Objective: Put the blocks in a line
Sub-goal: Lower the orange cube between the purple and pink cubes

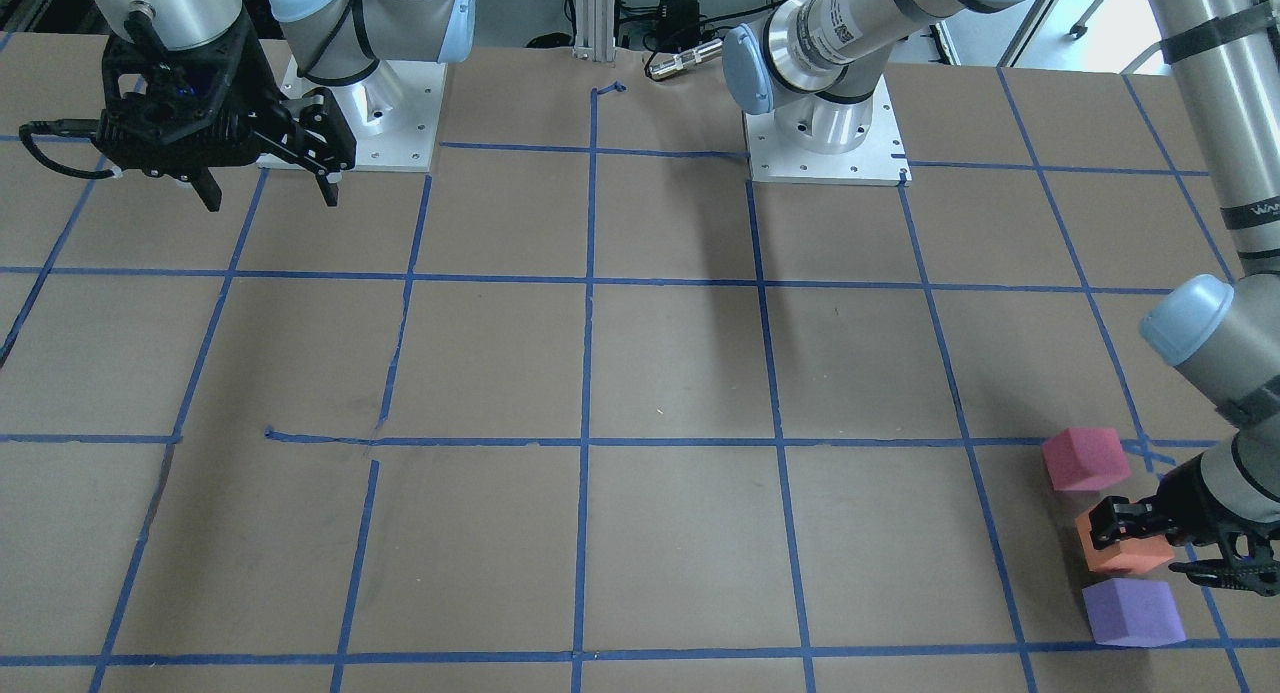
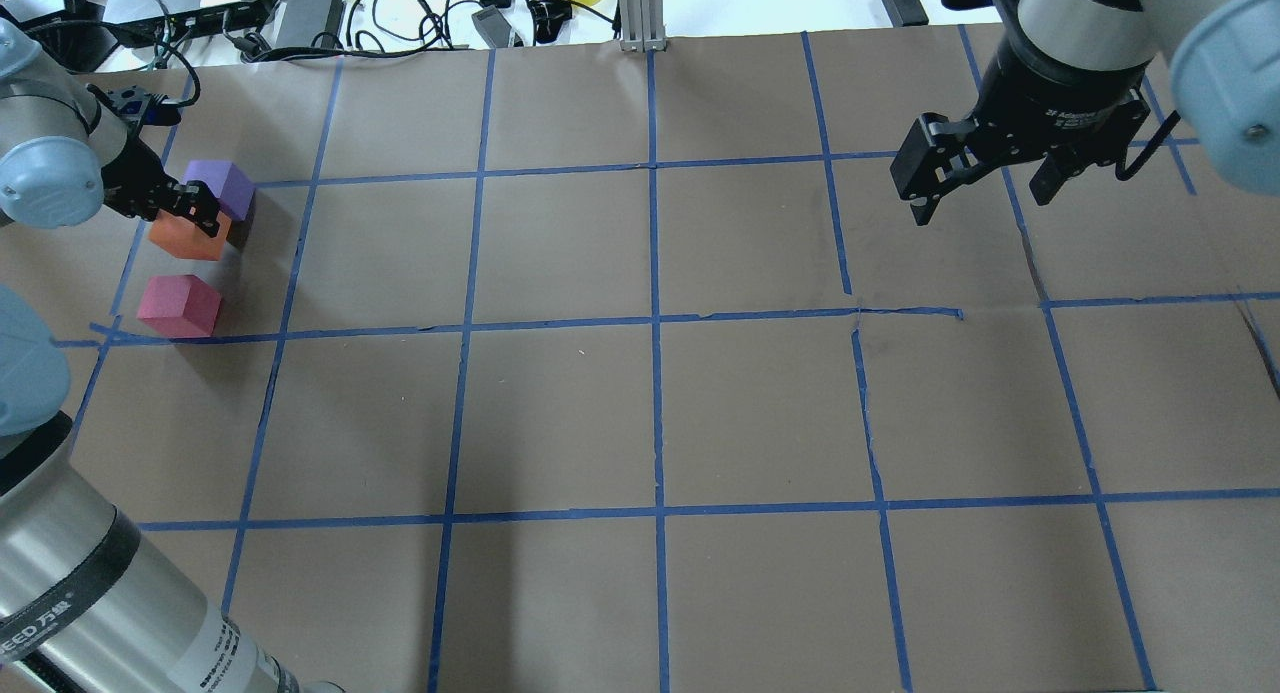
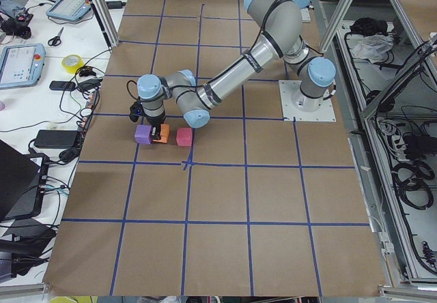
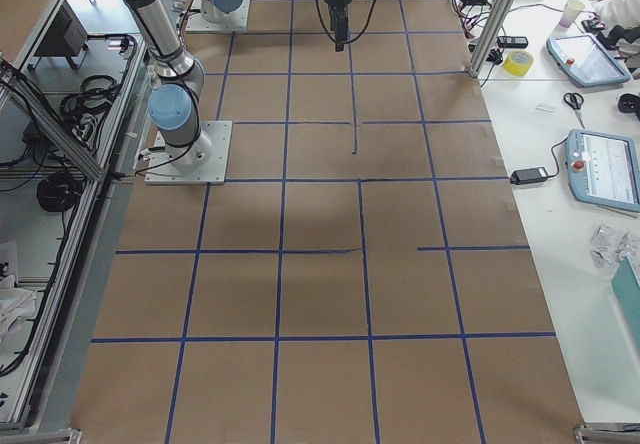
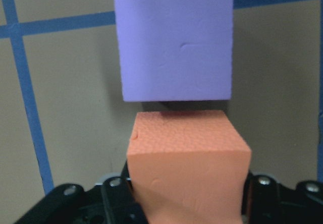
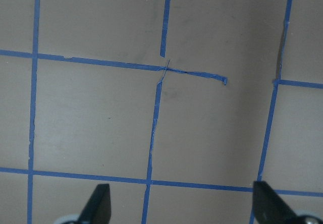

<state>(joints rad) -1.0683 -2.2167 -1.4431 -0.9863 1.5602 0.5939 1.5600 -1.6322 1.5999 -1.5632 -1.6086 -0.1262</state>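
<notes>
Left gripper (image 1: pixel 1140 545) clamped on orange block (image 5: pixel 189 163), sitting between purple block (image 1: pixel 1133 613) and pink block (image 1: pixel 1085 458). Right gripper (image 2: pixel 982 201) fingers apart above brown paper table (image 2: pixel 760 413). Blue tape grid (image 2: pixel 655 413), cables (image 2: pixel 420 13) along the far edge.

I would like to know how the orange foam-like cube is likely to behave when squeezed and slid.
The orange foam-like cube looks matte and dimpled, so it probably grips well in the left tool and gives slightly. Its flat faces suggest sliding, not rolling. It looks light, so a nudge may skew it.
</notes>
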